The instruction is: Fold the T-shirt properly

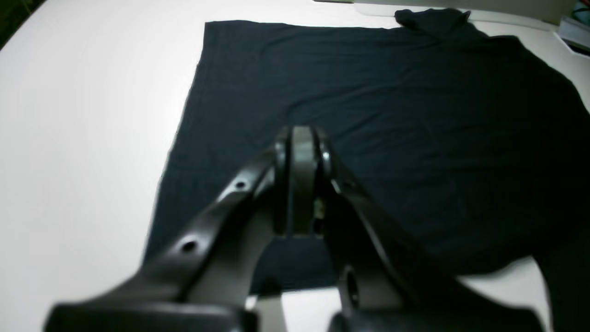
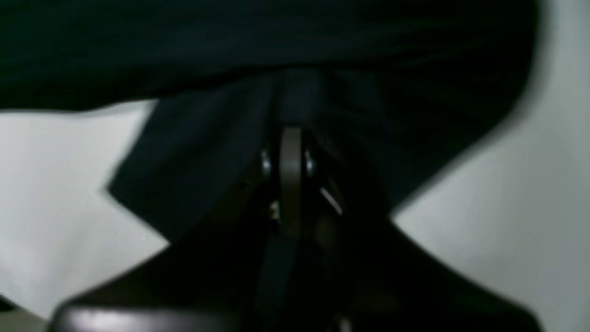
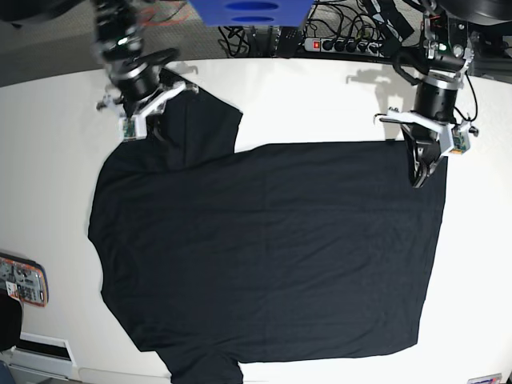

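T-shirt lay spread flat on the white worktop, covering most of it. Nearest the base camera sat the bottom sleeve and side seam, at the worktop's front edge; a small orange-trimmed gadget lay just off the shirt on that view's left. Body cloth looked smooth, only faint wrinkles.

Farther back, left gripper sat at the hem corner on the base view's right, jaws together. Left wrist view showed the tips closed over the black cloth, but whether any fabric was pinched between them could not be told. Right gripper was at the far sleeve on the base view's left, jaws clamped together with dark cloth below the tips in the right wrist view; it held nothing, and the cloth there was flat and blurred.

Farthest back: power strip, cables and a blue object beyond the worktop edge.

Risks, as judgement: the left gripper may have no real hold on the hem, so a lift would leave that corner behind and skew the fold. If the right grip were to take only the sleeve, pulling could drag the sleeve alone and bunch the shoulder. Uneven lifting by the two arms would crease the body diagonally.
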Controlling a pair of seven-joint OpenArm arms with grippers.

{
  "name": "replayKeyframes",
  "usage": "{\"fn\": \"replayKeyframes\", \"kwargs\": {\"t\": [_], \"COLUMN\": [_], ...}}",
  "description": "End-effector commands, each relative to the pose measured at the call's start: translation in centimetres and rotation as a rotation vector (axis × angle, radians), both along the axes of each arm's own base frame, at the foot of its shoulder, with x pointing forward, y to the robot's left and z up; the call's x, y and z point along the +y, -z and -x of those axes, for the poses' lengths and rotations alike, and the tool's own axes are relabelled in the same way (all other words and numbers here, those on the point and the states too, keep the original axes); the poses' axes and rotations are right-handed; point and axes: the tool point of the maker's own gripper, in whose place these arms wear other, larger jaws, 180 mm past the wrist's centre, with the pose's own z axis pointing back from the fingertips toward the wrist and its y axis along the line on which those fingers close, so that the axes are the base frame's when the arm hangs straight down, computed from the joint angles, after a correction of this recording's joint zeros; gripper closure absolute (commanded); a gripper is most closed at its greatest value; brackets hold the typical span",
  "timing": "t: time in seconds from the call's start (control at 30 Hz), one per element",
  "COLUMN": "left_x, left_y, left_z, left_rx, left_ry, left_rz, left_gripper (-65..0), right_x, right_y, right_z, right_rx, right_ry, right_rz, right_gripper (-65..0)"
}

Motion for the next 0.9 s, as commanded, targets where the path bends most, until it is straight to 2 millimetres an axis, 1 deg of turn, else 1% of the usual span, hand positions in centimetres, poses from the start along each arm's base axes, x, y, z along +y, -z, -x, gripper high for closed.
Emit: {"fn": "replayKeyframes", "kwargs": {"t": [0.0, 0.1, 0.17, 0.27, 0.33, 0.43, 0.47, 0.6, 0.73, 0.8, 0.87], "left_x": [-0.2, -0.3, -0.6, -0.9, -1.5, -1.9, -2.2, -3.4, -3.5, -4.1, -4.8], "left_y": [-1.0, -0.7, -0.3, 0.1, 0.3, 0.7, 0.6, -0.8, -2.0, -2.7, -2.9], "left_z": [-0.1, 0.2, 0.4, 0.5, 0.7, 0.8, 0.6, -0.2, -0.8, -1.7, -2.0], "left_rx": [-0.042, -0.042, -0.036, -0.027, -0.019, -0.005, -0.013, -0.092, -0.15, -0.181, -0.19], "left_ry": [-0.006, -0.043, -0.055, -0.063, -0.067, -0.086, -0.094, -0.106, -0.103, -0.092, -0.057], "left_rz": [0.012, 0.027, -0.009, -0.122, -0.187, -0.248, -0.255, -0.243, -0.247, -0.237, -0.249], "left_gripper": [0.0, 0.0, 0.0, 0.0, 0.0, 0.0, 0.0, 0.0, 0.0, 0.0, 0.0], "right_x": [-1.7, -4.7, -6.2, -8.3, -9.6, -11.5, -12.1, -13.8, -14.4, -14.7, -14.9], "right_y": [-1.8, -3.7, -5.8, -9.3, -11.1, -12.5, -13.1, -14.7, -15.1, -15.7, -16.2], "right_z": [-1.3, -2.7, -4.2, -6.5, -7.3, -7.8, -8.0, -8.7, -8.9, -9.1, -9.4], "right_rx": [-0.061, -0.075, -0.11, -0.172, -0.201, -0.211, -0.219, -0.227, -0.181, -0.183, -0.187], "right_ry": [0.015, 0.021, 0.012, 0.0, 0.002, 0.017, 0.027, 0.039, -0.01, -0.026, -0.035], "right_rz": [0.007, -0.022, -0.056, -0.084, -0.08, -0.03, -0.017, 0.035, 0.111, 0.144, 0.167], "right_gripper": [0.0, 0.0, 0.0, 0.0, 0.0, 0.0, 0.0, 0.0, 0.0, 0.0, 0.0]}}
